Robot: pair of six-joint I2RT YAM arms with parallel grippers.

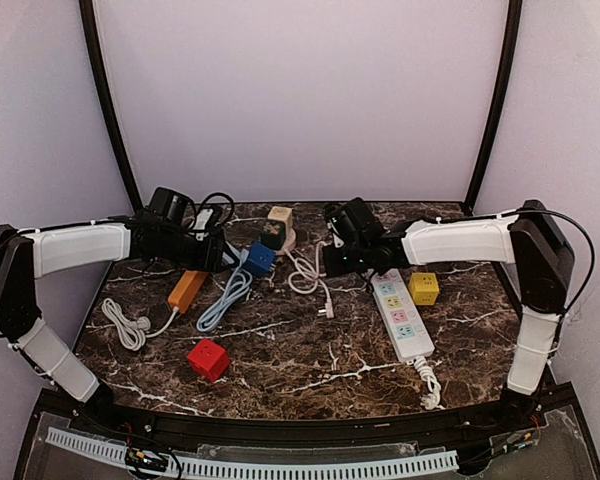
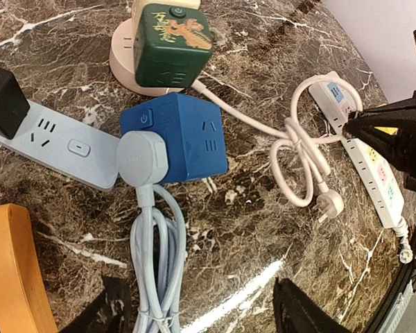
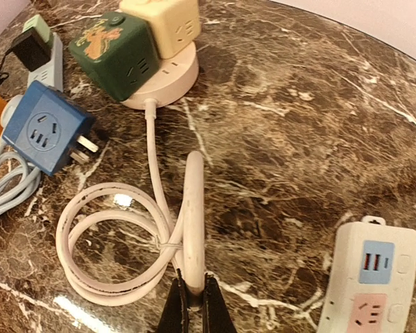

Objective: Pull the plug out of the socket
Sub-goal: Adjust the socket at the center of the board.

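A blue cube socket [image 2: 184, 139] lies on the marble table with a pale grey-blue plug [image 2: 142, 158] pushed into its near face; the plug's bundled cord [image 2: 152, 263] runs toward my left gripper. My left gripper [image 2: 208, 316] is open and empty, a short way back from the plug, its fingers either side of the cord. In the top view the cube [image 1: 259, 258] sits just right of the left gripper [image 1: 218, 255]. My right gripper [image 3: 193, 305] is shut on a loop of the white cord [image 3: 194, 208]. That cord's plug [image 2: 331, 205] lies loose on the table.
A green cube [image 3: 114, 55] and a cream cube [image 3: 163, 24] sit on a round beige base [image 3: 184, 76]. A grey-blue strip [image 2: 55, 142] carries a black adapter [image 2: 3, 100]. An orange strip [image 1: 187, 289], red cube [image 1: 208, 359], yellow cube [image 1: 424, 288] and white power strip [image 1: 402, 315] lie around.
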